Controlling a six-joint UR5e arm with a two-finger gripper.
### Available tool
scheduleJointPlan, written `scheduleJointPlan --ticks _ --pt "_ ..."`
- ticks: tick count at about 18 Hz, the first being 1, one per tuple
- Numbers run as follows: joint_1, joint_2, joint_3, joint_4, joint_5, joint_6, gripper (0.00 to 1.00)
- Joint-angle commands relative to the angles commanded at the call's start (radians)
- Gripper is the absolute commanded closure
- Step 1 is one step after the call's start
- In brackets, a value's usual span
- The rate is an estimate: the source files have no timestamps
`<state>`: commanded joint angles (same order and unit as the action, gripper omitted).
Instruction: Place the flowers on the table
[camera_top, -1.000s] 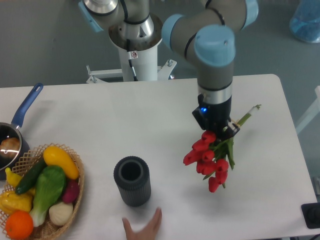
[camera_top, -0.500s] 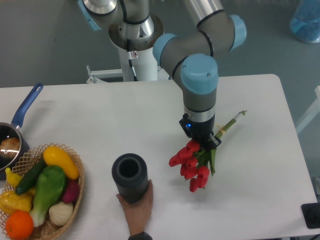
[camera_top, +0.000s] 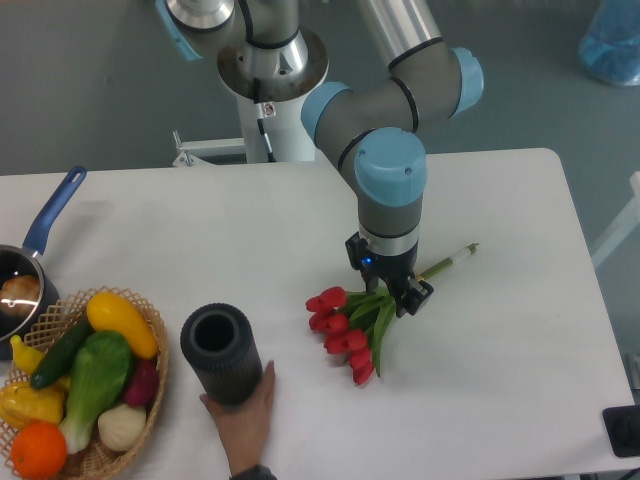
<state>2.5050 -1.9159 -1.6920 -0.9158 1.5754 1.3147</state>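
Far left of the pincer: one wicker basket of colourful vegetables (camera_top: 90, 395), with one blue-handled dark saucepan (camera_top: 30, 270) above it. Closer, still left: one dark ribbed cylinder (camera_top: 220, 355), with one bare human hand (camera_top: 243, 410) against its lower side. Shifted leftward from half a second ago, both cylinder and hand.

Centre: one grey-and-blue arm reaching straight down, wrist vertical, black two-finger pincer (camera_top: 392, 292) low over the large white matte tabletop (camera_top: 500, 400). Lower and further left than before. Clamped, apparently, on the stems of one small bunch of red tulip buds with green leaves (camera_top: 345, 325), though fingertips sit largely hidden under the wrist.

Buds fanned below-left of the pincer, seemingly resting on the tabletop; pale stem end poking out upper-right.
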Motion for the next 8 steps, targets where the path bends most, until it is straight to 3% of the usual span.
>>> scheduleJointPlan --ticks 8 --pt "0.012 0.015 0.0 0.003 -0.012 0.011 0.0"
